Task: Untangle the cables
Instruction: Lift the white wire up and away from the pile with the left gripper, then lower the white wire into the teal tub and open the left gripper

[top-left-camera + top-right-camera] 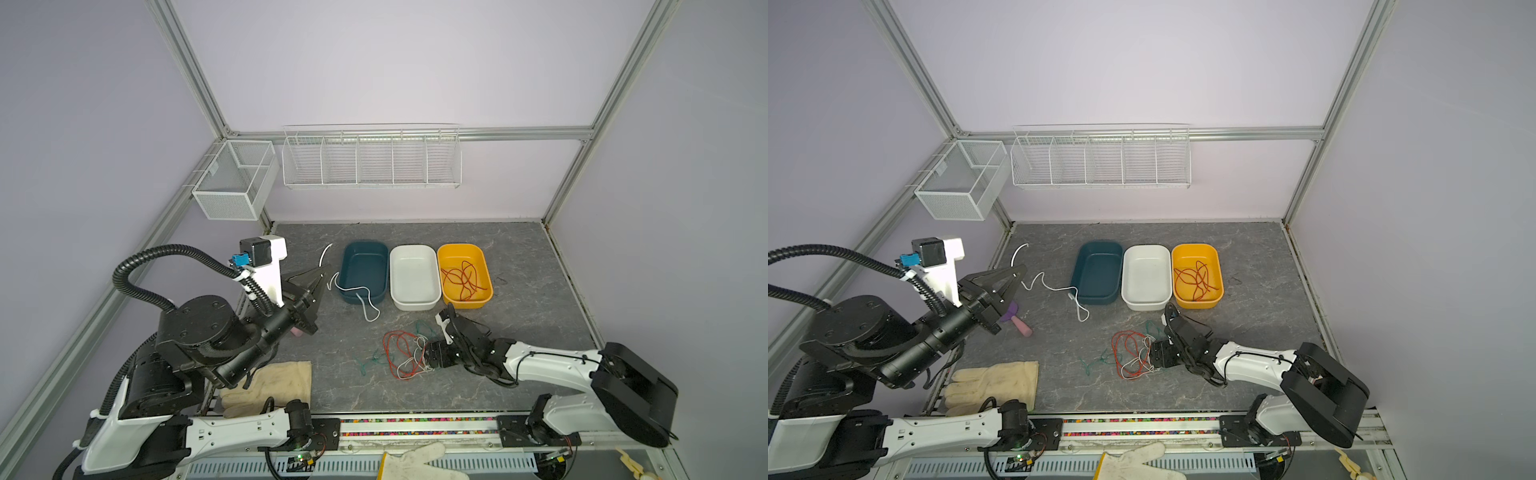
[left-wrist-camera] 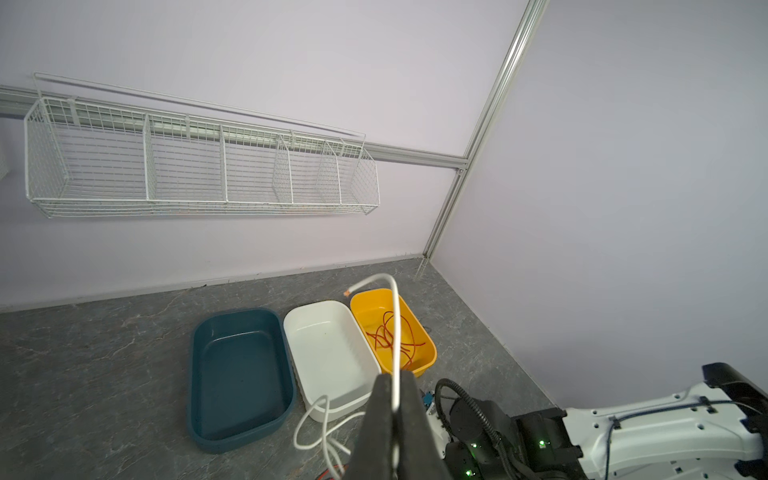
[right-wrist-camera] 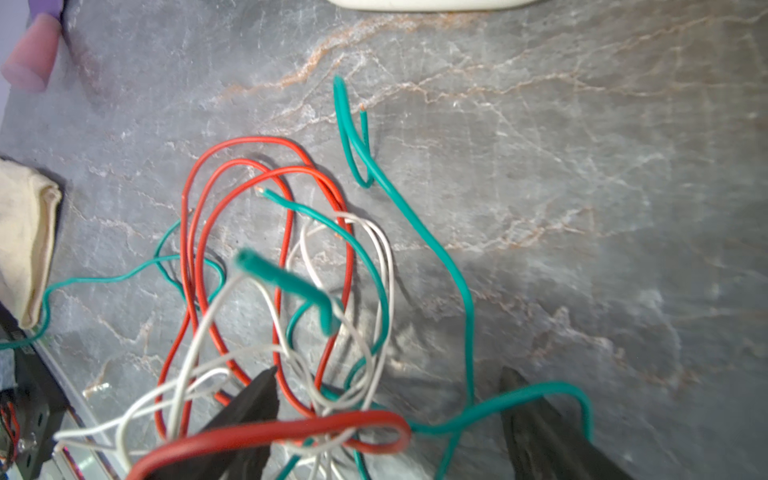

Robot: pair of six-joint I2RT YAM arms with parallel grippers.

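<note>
A tangle of red-orange, white and green cables point(image 1: 405, 353) point(image 1: 1133, 355) point(image 3: 291, 270) lies on the grey table in front of the bins. My right gripper point(image 1: 430, 353) point(image 1: 1156, 353) point(image 3: 386, 374) sits low at the tangle's right edge, open, with loops of red, white and green wire lying between its fingers. My left gripper point(image 1: 322, 276) point(image 1: 1017, 274) point(image 2: 395, 376) hovers left of the blue bin, shut on a white cable point(image 1: 353, 291) point(image 1: 1059, 289) point(image 2: 397, 324) that hangs in the air. More red cables point(image 1: 463, 278) point(image 2: 390, 336) lie in the yellow bin.
Blue bin point(image 1: 361, 266), white bin point(image 1: 413, 270) and yellow bin point(image 1: 461, 247) stand in a row at the back. A cream glove point(image 1: 274, 382) lies front left, a pink and purple tool point(image 1: 1017, 320) under the left arm. Wire baskets point(image 1: 370, 158) hang on the wall.
</note>
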